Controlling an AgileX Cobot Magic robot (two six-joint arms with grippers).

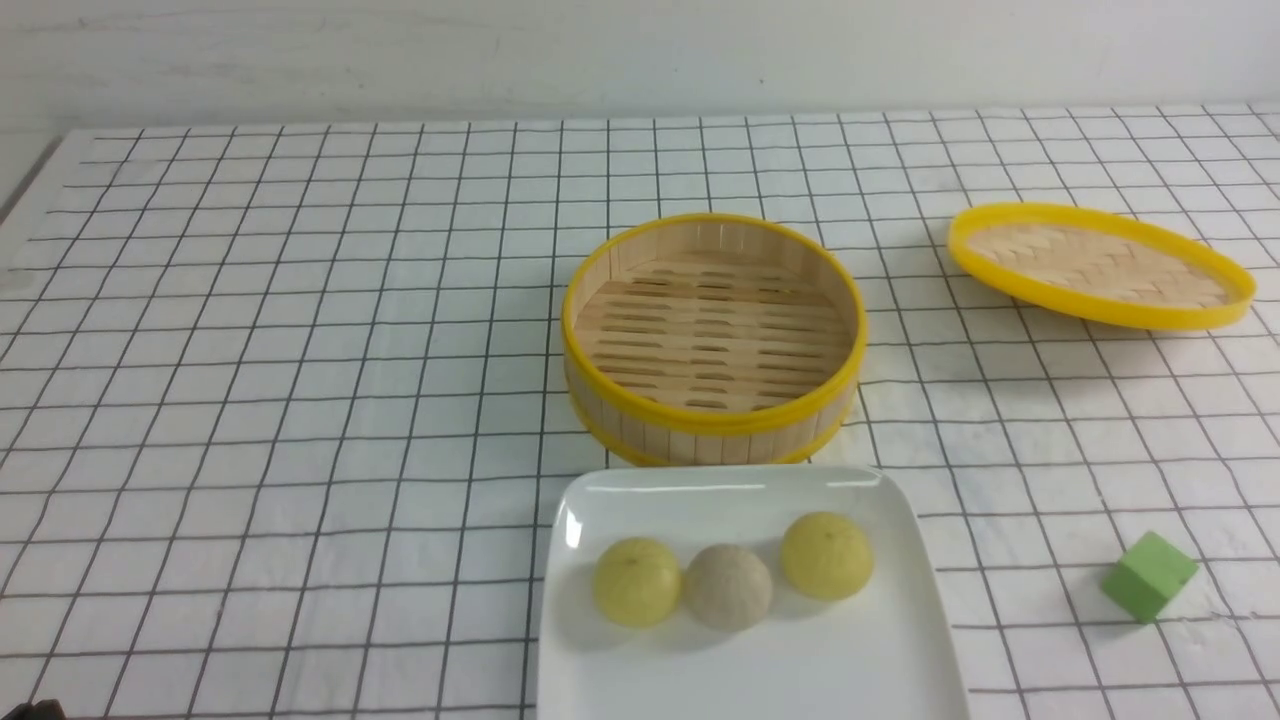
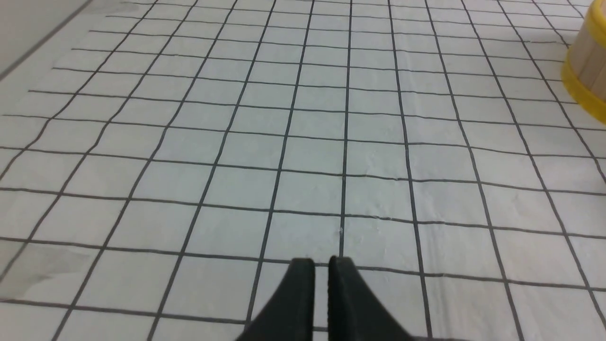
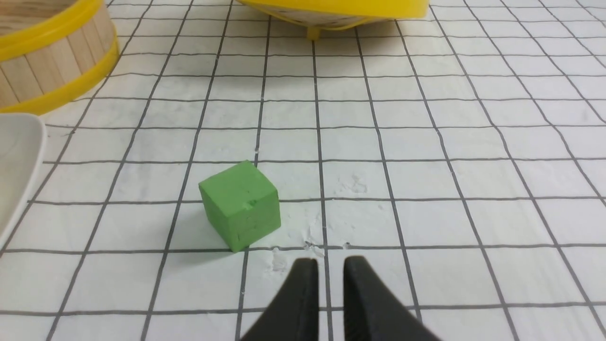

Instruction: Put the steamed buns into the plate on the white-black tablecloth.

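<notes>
Three steamed buns lie in a row on the white plate (image 1: pixel 750 670) at the front centre of the white-black tablecloth (image 1: pixel 300 350): a pale yellow one (image 1: pixel 637 582), a beige one (image 1: pixel 728 587) and another pale yellow one (image 1: pixel 826 555). The beige bun touches the left yellow one. Neither gripper shows in the front view. My left gripper (image 2: pixel 321 265) hovers over bare cloth with its jaws almost together and nothing between them. My right gripper (image 3: pixel 331 265) hangs low over the cloth with a small gap between its empty fingers. The plate's edge (image 3: pixel 14 161) shows in the right wrist view.
An empty bamboo steamer (image 1: pixel 700 435) stands just behind the plate, also seen from both wrists (image 2: pixel 587 71) (image 3: pixel 52 66). Its yellow-rimmed lid (image 1: pixel 1100 265) lies upturned at the far right (image 3: pixel 331 9). A green cube (image 1: pixel 1149 576) sits right of the plate, close to the right gripper (image 3: pixel 240 204).
</notes>
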